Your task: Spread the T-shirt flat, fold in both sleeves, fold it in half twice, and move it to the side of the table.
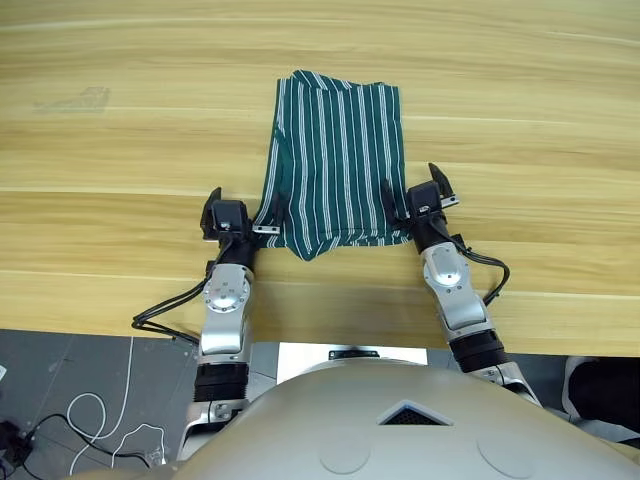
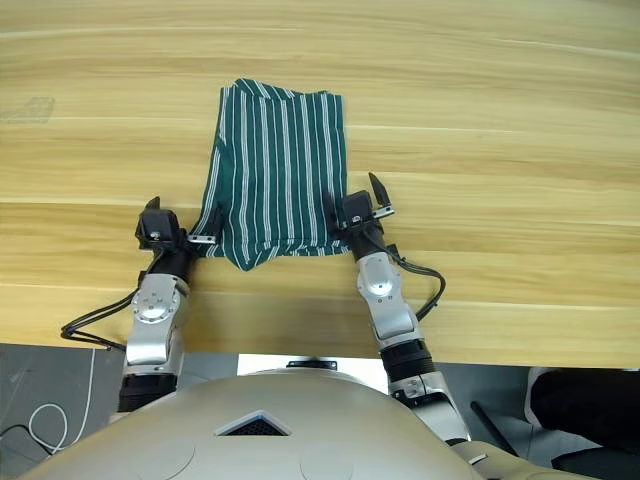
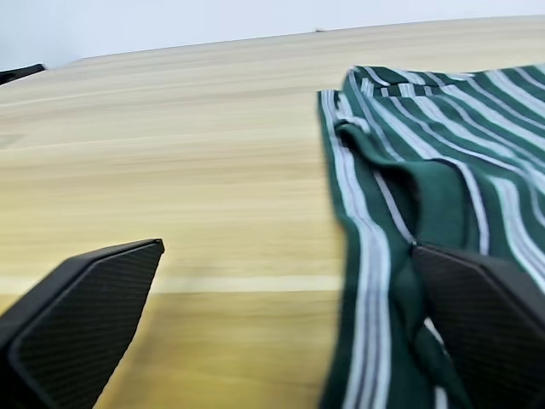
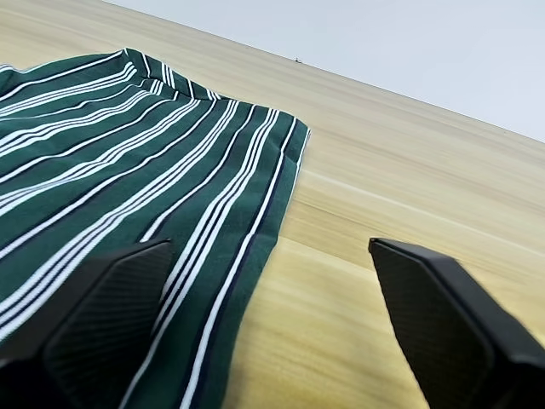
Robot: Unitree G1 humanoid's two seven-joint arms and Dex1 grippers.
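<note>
Sleeves appear folded in; the T-shirt (image 1: 338,160) lies between the left gripper (image 1: 238,220) and right gripper (image 1: 414,195), both wide open and empty; it is already folded in half, and relocation remains.

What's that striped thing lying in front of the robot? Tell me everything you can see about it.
It is a T-shirt of soft-looking cloth, dark green with thin white stripes running away from the robot. It lies on the wooden table, folded into a rough rectangle, with layered edges along its left side and a near-left corner that pokes out unevenly. The left claw and right claw sit open at its two near corners, each with one finger at the fabric and one over bare wood.
</note>
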